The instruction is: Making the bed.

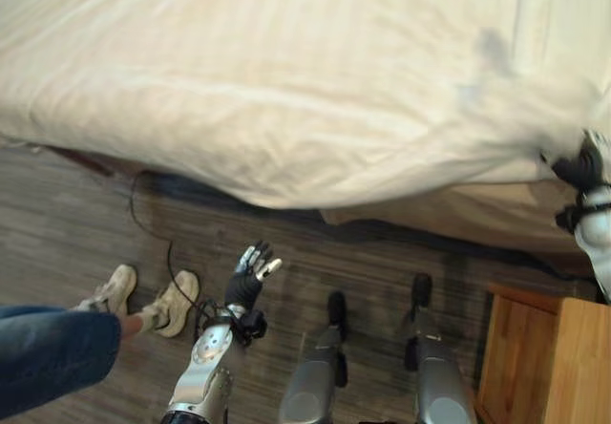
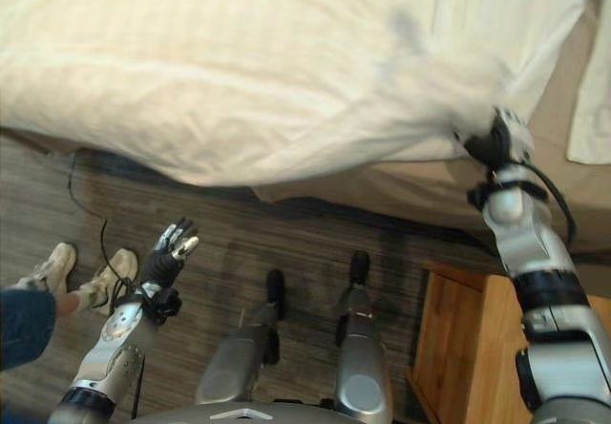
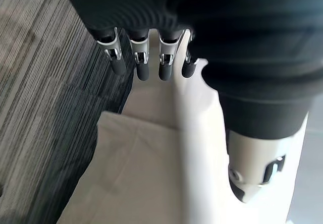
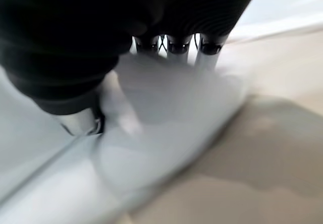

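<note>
The white duvet [image 1: 286,90] lies spread across the bed [image 2: 573,90], its near edge hanging over the side toward the dark carpet [image 1: 86,223]. At the bed's corner the right hand [image 2: 496,137] has its fingers curled round a bunched fold of the duvet's edge, and the cloth rises in a blurred ridge from that grip (the right wrist view shows fabric gathered between fingers and thumb). The left hand [image 1: 250,276] hovers close to the duvet's overhanging edge, with fingers straight and relaxed, holding nothing. Beside the left hand, on its outer side, stand a person's shoes [image 1: 143,300] and a jeans leg [image 1: 48,352]. Below the right hand sits a wooden nightstand [image 2: 468,348].
</note>
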`<state>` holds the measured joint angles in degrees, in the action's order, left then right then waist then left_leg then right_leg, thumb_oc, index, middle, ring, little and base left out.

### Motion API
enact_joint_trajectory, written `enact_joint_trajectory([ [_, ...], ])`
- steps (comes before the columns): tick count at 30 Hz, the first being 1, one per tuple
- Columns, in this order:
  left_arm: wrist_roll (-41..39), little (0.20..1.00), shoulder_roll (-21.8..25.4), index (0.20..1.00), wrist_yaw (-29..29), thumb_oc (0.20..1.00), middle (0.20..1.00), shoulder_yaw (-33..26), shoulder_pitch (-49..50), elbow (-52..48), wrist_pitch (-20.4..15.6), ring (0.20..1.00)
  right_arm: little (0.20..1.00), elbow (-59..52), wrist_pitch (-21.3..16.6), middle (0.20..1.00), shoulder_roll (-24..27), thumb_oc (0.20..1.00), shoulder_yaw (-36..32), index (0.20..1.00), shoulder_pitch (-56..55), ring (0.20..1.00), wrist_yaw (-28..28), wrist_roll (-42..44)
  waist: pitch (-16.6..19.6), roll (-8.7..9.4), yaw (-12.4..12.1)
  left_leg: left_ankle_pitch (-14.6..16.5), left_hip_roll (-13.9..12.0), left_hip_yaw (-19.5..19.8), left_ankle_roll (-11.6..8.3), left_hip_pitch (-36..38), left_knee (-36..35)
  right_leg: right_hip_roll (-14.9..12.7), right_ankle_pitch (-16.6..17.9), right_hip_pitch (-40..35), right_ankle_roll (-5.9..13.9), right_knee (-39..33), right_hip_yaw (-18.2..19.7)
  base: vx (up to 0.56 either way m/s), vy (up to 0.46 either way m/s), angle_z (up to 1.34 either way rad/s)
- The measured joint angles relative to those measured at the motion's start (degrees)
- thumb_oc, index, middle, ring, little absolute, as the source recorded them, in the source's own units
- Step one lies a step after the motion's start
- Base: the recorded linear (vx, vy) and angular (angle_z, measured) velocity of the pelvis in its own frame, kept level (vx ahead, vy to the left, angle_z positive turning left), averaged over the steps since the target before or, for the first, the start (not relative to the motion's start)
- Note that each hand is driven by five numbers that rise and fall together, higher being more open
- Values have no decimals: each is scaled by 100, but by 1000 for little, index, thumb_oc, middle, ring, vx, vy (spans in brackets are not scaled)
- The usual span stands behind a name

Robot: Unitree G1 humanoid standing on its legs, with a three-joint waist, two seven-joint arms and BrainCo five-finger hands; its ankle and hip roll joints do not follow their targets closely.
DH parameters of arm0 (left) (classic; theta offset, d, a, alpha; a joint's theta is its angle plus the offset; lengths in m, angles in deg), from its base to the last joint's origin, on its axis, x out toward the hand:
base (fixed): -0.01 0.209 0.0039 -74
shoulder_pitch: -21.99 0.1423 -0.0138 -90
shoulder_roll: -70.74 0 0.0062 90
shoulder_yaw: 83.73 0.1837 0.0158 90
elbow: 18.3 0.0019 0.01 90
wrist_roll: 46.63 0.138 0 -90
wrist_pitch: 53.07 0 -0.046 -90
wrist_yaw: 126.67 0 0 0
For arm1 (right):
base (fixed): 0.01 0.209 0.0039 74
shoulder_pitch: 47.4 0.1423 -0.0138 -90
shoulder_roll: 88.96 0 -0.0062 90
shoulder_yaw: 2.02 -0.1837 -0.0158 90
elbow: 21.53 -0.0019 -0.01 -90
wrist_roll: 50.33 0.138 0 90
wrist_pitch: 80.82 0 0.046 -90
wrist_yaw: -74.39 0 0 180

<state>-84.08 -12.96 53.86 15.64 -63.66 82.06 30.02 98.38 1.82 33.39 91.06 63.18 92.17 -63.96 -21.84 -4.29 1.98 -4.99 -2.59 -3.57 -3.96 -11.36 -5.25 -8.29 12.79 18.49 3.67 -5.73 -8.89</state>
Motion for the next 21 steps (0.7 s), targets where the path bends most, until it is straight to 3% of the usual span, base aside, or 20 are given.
enact_joint_trajectory([
  [3, 0, 1000, 72, 1000, -113, 1000, 1000, -7, 54, -69, -7, 1000, 200, 509, -243, 200, -168, 200, -271, 200, -241, 200, 55, 1, 17, -2, -72, 25, -11, 30, 16, 163, -3, 4, -39, -176, 16, -2, -19, 42, 8, 6],
  [4, -1, 1000, 87, 1000, -144, 1000, 1000, -9, 96, -62, -9, 1000, 1000, 787, -311, 1000, -283, 1000, -293, 1000, -179, 1000, 54, 9, 27, -6, -88, 28, -6, 67, 20, 204, -3, -4, -51, -240, 23, -2, -45, 36, 7, 9],
  [9, -1, 1000, 114, 1000, -207, 1000, 1000, 7, 293, -51, 0, 1000, 1000, 1471, -378, 1000, -463, 1000, -151, 1000, -144, 1000, -3, 50, 198, 61, -70, 69, 8, 76, 64, 358, -2, -19, -43, -402, 14, -1, -65, 15, -1, 2],
  [12, 2, 1000, 186, 1000, -262, 1000, 1000, 162, 267, -42, -4, 1000, 1000, 2100, -391, 1000, -556, 1000, 194, 1000, -162, 1000, -254, -14, 589, 156, -55, 137, 8, 89, 71, 527, -4, -31, -107, -584, 74, -3, -91, 49, -14, 3],
  [16, 6, 1000, 210, 1000, -326, 1000, 1000, 217, 271, -34, -9, 1000, 1000, 2572, -389, 1000, -643, 1000, 246, 1000, -479, 1000, -486, -190, 809, 291, -44, 205, 11, 96, 55, 742, -10, -40, -178, -810, 121, -4, -106, 57, -19, 2],
  [21, 16, 1000, 261, 1000, -340, 1000, 1000, 195, 415, 128, -7, 1000, 1000, 4034, 352, 1000, -666, 1000, 84, 1000, -1719, 1000, -1090, -395, 1047, 363, 25, 268, 29, 88, 89, 878, -38, -55, -250, -962, 128, -4, -104, 58, -8, -2],
])
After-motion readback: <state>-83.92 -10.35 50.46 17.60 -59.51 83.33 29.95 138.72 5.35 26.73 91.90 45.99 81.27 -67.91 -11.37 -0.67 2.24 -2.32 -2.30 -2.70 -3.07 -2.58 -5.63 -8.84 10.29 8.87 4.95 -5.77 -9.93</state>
